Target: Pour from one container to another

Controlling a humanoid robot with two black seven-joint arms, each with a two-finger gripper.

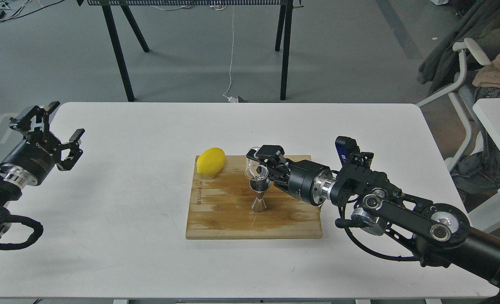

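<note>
A small clear glass cup (255,167) is held tipped on its side just above the shiny steel jigger (259,195), which stands upright on a wooden cutting board (233,215). My right gripper (261,164) is shut on the cup, reaching in from the right. The cup's rim faces down and to the front over the jigger's mouth. What is inside the cup is too small to tell. Far off at the table's left edge, my left gripper (58,126) hangs open and holds nothing.
A yellow lemon (210,161) lies on the board's back left corner. The white table (148,253) carries the board. Black trestle legs (119,50) stand behind the table, and a chair with clothes (469,71) is at the right.
</note>
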